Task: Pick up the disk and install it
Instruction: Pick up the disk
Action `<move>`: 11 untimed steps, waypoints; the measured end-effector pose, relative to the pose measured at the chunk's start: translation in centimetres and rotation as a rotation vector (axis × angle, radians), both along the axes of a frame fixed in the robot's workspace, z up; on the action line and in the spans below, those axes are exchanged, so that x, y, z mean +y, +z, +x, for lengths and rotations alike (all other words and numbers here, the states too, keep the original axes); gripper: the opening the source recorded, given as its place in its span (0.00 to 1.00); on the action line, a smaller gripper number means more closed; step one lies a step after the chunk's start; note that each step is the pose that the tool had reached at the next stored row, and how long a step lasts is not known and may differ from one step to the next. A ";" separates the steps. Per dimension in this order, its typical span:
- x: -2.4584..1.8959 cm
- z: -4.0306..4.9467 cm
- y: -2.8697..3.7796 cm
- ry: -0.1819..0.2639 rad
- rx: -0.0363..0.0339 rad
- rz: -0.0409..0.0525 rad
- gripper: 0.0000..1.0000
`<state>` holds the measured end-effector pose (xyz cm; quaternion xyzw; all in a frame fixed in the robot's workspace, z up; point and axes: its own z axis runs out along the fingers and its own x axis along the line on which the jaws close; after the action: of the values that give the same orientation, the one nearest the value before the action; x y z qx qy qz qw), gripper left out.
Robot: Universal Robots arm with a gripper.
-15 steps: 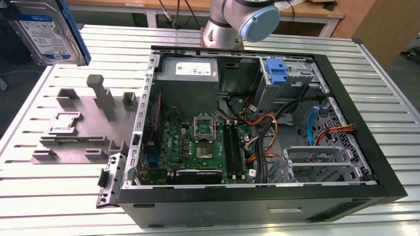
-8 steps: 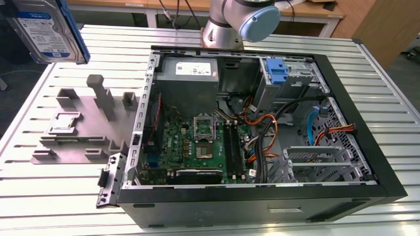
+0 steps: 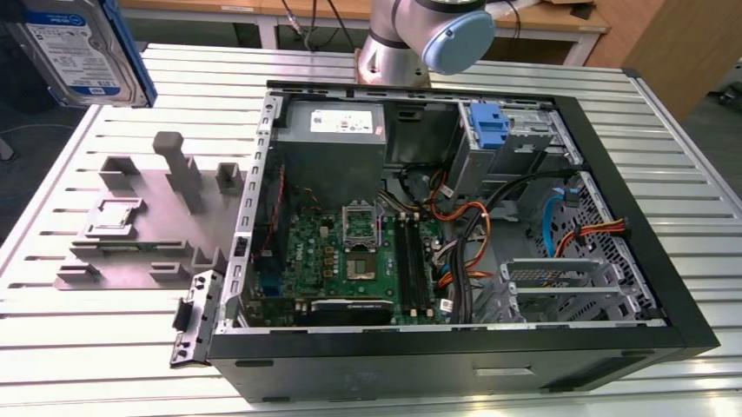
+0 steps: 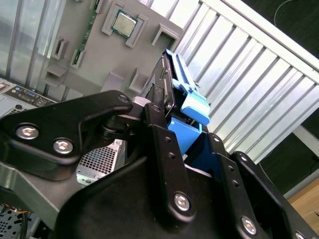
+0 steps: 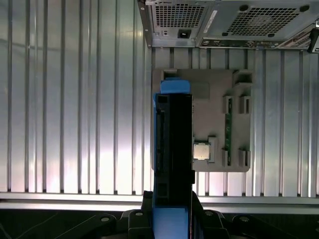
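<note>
The disk (image 3: 72, 50), silver with a white-and-blue label and blue rails, hangs high above the table at the exterior view's upper left, over the grey fixture. In the first wrist view the disk (image 5: 173, 144) is edge-on, standing out from my gripper (image 5: 172, 211), which is shut on its lower end. The second wrist view has the disk (image 4: 175, 84) with its blue rail between the black fingers (image 4: 158, 130) of my gripper (image 4: 185, 137). The open computer case (image 3: 649, 287) lies to the exterior view's right of the disk.
A grey fixture plate (image 3: 139, 261) with upright posts and a processor chip (image 3: 114, 214) lies on the slatted metal table (image 3: 93, 347) beside the case. Inside the case are a motherboard (image 3: 347, 252), cables, a power supply (image 3: 334, 126) and a blue latch piece (image 3: 489, 126).
</note>
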<state>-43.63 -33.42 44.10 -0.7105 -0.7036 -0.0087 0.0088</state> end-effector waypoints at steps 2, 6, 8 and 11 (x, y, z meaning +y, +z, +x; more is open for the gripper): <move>0.00 0.00 0.12 0.000 0.0000 0.0000 0.37; 0.00 0.00 0.19 0.000 0.0000 0.0000 0.37; 0.00 0.00 0.20 0.000 0.0000 0.0000 0.37; 0.00 0.07 0.20 0.000 0.0001 0.0000 0.37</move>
<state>-43.56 -33.42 44.30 -0.7105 -0.7036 -0.0087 0.0089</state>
